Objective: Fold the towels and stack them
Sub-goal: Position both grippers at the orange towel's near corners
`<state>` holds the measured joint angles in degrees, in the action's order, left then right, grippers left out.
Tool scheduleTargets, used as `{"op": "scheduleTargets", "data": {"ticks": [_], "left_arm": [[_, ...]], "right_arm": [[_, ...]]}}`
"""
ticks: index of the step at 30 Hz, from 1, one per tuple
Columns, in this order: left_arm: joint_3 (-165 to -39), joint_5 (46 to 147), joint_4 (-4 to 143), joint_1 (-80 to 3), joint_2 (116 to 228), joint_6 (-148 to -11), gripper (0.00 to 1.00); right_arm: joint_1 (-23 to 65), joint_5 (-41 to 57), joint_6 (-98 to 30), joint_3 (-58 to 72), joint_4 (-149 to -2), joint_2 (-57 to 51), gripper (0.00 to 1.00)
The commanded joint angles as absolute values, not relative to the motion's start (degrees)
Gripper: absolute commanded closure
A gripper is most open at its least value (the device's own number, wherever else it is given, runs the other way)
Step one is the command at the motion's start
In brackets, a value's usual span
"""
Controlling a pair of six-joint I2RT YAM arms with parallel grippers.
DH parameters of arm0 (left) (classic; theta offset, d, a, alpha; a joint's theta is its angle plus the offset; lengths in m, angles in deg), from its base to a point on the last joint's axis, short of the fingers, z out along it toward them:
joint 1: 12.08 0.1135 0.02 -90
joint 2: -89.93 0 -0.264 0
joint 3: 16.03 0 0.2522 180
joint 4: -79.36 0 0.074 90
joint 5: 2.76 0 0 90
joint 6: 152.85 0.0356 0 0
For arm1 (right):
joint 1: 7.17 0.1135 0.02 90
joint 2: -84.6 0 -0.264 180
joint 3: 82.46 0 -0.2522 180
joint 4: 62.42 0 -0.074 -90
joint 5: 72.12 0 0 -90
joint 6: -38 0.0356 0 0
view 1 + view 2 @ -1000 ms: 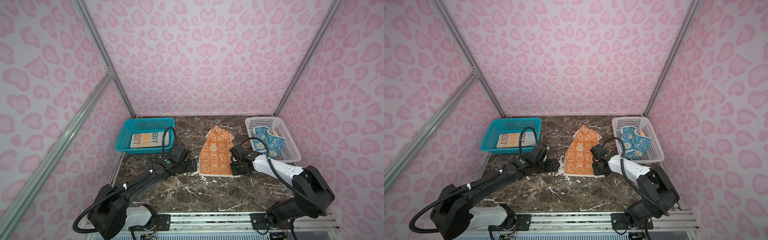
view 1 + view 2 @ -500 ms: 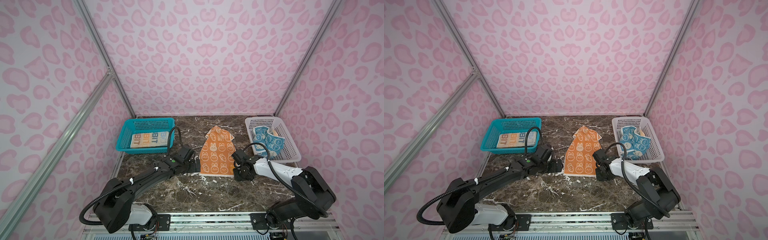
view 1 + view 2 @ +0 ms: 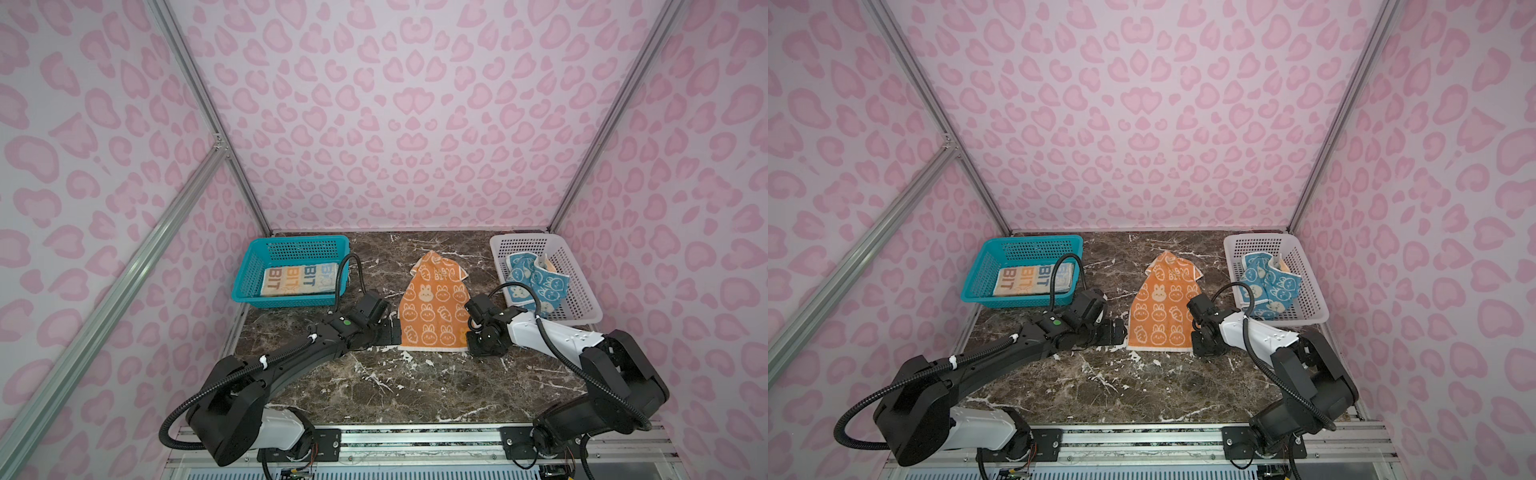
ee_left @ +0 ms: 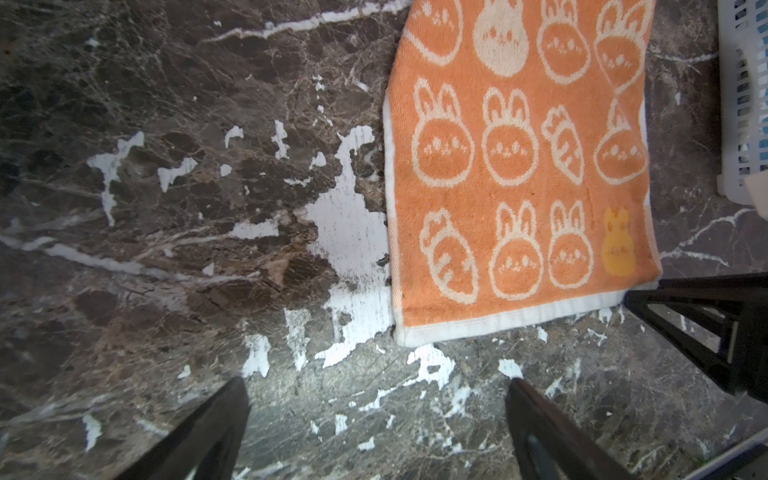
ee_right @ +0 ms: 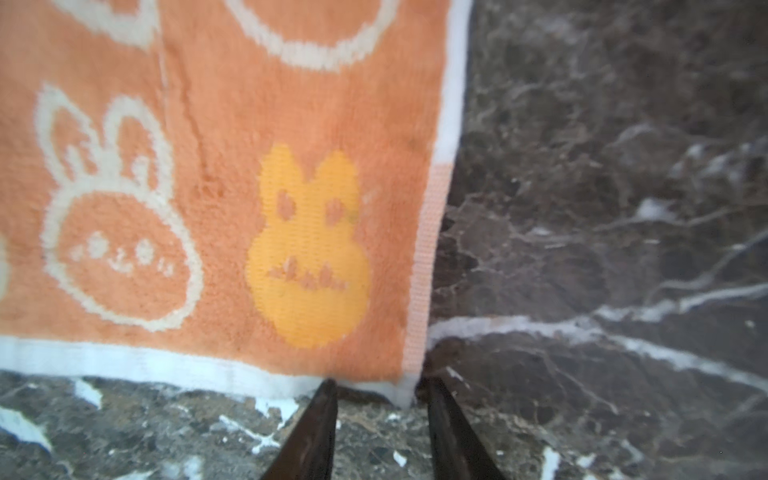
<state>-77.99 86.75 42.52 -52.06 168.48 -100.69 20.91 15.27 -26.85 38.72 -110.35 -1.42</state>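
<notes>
Now your right claw (image 5: 380, 388) has shifted to the near right corner of the orange towel (image 3: 432, 309) on the worktop (image 3: 415, 386), jaws narrowly parted astride it; left claw (image 4: 378, 386) stays wide open nearby. In both top views their tips are indistinct.

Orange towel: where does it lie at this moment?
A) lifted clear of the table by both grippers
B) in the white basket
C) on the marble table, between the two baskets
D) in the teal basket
C: in a top view the orange towel lies on the marble table, between the teal basket and the white basket.
</notes>
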Motion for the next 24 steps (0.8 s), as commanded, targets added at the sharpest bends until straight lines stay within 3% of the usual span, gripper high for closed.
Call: {"op": "scheduleTargets", "data": {"ticks": [1,15,20,24], "left_arm": [[-78.0,86.3,42.8,-52.1,168.9,-100.8,0.03],[-78.7,86.5,43.0,-52.5,170.8,-101.0,0.03],[-79.1,86.6,43.0,-52.6,171.6,-101.1,0.02],[-79.2,86.9,43.1,-52.8,172.4,-101.1,0.03]], "right_arm": [[19.2,13.1,-26.3,39.5,-109.0,-0.4,0.59],[19.0,8.2,-25.1,43.9,-104.7,-0.8,0.63],[20.0,9.1,-24.7,43.9,-104.2,-1.9,0.75],[20.4,9.4,-24.5,43.5,-104.1,-2.4,0.89]]}}
